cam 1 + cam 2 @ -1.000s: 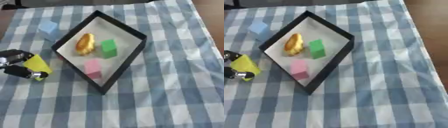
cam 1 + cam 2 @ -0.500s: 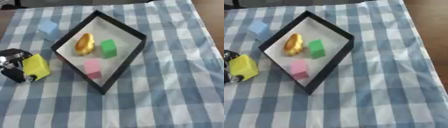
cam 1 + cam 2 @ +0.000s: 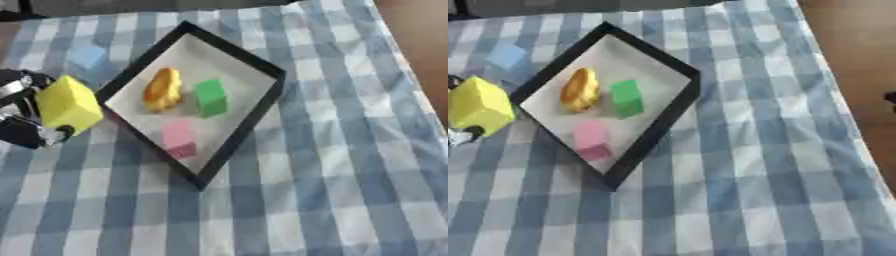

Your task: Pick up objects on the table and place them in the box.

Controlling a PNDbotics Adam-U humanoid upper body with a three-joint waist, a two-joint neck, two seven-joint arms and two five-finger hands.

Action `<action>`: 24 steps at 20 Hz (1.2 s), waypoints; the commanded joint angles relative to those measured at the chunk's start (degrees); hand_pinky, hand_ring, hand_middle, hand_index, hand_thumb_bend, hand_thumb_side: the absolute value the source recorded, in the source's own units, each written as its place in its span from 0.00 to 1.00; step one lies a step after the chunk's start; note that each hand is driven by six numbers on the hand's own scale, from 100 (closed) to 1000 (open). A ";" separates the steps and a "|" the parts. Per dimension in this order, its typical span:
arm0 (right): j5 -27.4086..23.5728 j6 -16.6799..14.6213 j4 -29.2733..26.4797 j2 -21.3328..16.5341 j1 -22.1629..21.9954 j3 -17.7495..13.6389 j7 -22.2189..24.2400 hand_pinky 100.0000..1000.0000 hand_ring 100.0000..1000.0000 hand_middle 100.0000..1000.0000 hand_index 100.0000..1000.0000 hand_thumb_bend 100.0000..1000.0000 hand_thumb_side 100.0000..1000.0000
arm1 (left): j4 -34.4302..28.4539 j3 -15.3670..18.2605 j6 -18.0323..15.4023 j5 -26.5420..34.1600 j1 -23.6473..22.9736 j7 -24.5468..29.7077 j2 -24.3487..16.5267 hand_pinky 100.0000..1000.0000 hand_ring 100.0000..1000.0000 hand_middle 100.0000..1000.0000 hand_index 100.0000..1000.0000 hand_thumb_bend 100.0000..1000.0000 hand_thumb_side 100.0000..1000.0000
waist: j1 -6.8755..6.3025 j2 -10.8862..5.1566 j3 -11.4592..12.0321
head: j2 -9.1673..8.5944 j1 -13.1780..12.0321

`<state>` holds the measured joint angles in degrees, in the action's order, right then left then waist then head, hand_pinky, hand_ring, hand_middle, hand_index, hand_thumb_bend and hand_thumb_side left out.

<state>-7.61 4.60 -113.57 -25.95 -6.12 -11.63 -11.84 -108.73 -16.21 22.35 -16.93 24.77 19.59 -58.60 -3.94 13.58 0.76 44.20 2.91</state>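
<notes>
Your left robot hand (image 3: 26,117) has its fingers curled round the yellow block (image 3: 67,104), just beside the black box (image 3: 254,67).

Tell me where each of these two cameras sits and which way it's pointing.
Left eye view: in the robot's head, looking down at the checked tablecloth and the black box; the left hand shows at the left edge, holding the yellow block.
Right eye view: beside it, aimed the same way; only a bit of that hand shows.
Both share the box with its pink, green and orange pieces, plus the light blue block.
</notes>
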 commanded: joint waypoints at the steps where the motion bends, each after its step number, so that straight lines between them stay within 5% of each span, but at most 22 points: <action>1: -0.06 -0.78 -1.02 -1.61 -0.01 -0.70 -0.17 0.87 0.80 0.57 0.78 0.00 0.72 | -5.10 3.97 -2.85 -0.98 3.67 -2.24 -2.40 0.55 0.49 0.40 0.55 0.00 0.00 | -0.63 -0.62 0.05 | -0.08 1.03; 7: -1.55 -2.00 -1.02 -3.53 0.34 -0.31 0.25 0.86 0.80 0.57 0.78 0.00 0.70 | -5.56 0.84 -7.37 0.32 16.13 0.53 2.06 0.55 0.48 0.40 0.53 0.00 0.00 | -0.93 -1.45 -0.14 | -0.08 1.24; 13: -3.01 -2.86 -1.02 -5.08 1.59 0.44 1.12 0.86 0.80 0.57 0.78 0.00 0.69 | 5.04 -6.79 -11.07 -2.82 28.06 7.40 12.68 0.57 0.50 0.41 0.54 0.00 0.00 | -1.17 -1.62 -1.93 | -0.08 0.29; 20: -4.32 -2.85 -1.02 -6.12 3.59 1.18 2.07 0.86 0.80 0.57 0.78 0.00 0.69 | 20.96 -14.09 -21.41 -13.75 32.50 9.44 20.34 0.58 0.53 0.44 0.56 0.04 0.00 | -2.09 -1.17 -3.80 | -0.08 -1.03; 24: -4.45 -3.09 -1.02 -6.16 3.91 1.26 2.34 0.87 0.80 0.57 0.78 0.00 0.69 | 28.09 -15.31 -24.73 -18.89 32.55 9.07 23.84 0.59 0.54 0.45 0.57 0.08 0.00 | -2.17 -0.93 -4.23 | -0.08 -1.23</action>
<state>-11.69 1.66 -113.57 -30.49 -2.53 -10.18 -9.69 -82.22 -31.65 -1.26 -34.26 56.12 28.80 -34.77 -5.59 13.50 -3.47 44.21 1.99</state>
